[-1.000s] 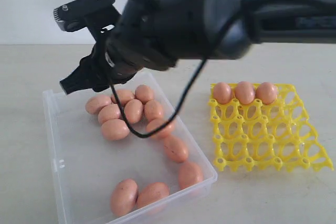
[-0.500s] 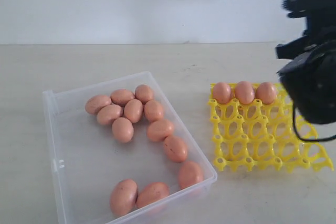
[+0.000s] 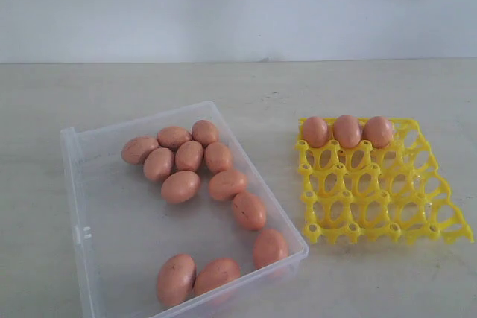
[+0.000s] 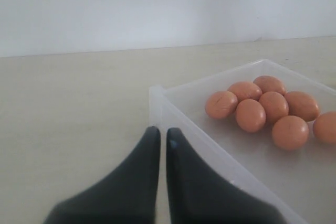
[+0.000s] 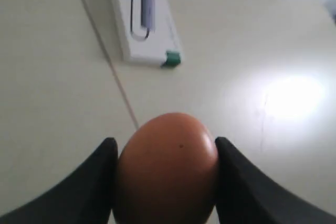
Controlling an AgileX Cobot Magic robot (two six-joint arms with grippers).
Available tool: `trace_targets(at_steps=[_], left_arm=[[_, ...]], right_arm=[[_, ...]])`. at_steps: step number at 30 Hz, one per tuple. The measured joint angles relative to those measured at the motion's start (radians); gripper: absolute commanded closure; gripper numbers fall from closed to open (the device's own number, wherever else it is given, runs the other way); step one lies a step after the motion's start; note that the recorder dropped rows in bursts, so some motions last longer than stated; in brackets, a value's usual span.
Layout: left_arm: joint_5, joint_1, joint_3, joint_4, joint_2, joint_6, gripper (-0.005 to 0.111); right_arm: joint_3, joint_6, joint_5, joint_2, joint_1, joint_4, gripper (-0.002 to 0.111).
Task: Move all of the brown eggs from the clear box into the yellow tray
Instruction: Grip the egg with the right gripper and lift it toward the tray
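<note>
The clear box [image 3: 74,184] lies on the left of the table with several brown eggs [image 3: 189,156] in it, most of them bunched at its far end. On the right the yellow tray [image 3: 373,206] holds three eggs [image 3: 347,131] in its back row. Neither arm shows in the exterior view. My left gripper [image 4: 163,132] is shut and empty, just outside a corner of the box [image 4: 173,114], with eggs [image 4: 250,115] beyond it. My right gripper [image 5: 166,142] is shut on a brown egg [image 5: 167,166], held up over the pale table top.
The beige table [image 3: 298,87] runs back to a white wall. In the right wrist view a white box-like object lies beyond the held egg.
The right arm swung from above the box to the right and out of the exterior view. Two loose eggs in the box shifted slightly.
</note>
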Motion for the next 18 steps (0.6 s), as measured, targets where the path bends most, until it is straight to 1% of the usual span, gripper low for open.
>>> trace_targets(at_steps=[1,4,6,9,12,15,17,18], left_arm=[[0.0,0.0,0.0,0.0,0.0,0.0,0.103],[0.0,0.0,0.0,0.0,0.0,0.0,0.103],[0.0,0.0,0.0,0.0,0.0,0.0,0.103],[0.0,0.0,0.0,0.0,0.0,0.0,0.103],[0.0,0.0,0.0,0.0,0.0,0.0,0.103],[0.0,0.0,0.0,0.0,0.0,0.0,0.103],[0.0,0.0,0.0,0.0,0.0,0.0,0.103],[0.0,0.0,0.0,0.0,0.0,0.0,0.103]], right_arm=[[-0.004,-0.149,0.04,0.0,0.0,0.162,0.108],[-0.039,-0.443,0.152,0.0,-0.004,0.563,0.108],[-0.082,-0.724,0.264,0.0,-0.004,0.914,0.108],[-0.144,-1.103,0.479,0.0,-0.004,1.447,0.108],[-0.19,-1.444,0.59,0.0,-0.001,1.891,0.108],[-0.206,-1.777,0.61,-0.002,0.0,2.254,0.108],[-0.21,-1.96,0.614,-0.004,0.0,2.442,0.108],[-0.21,-2.017,0.614,-0.004,0.0,2.518,0.108]])
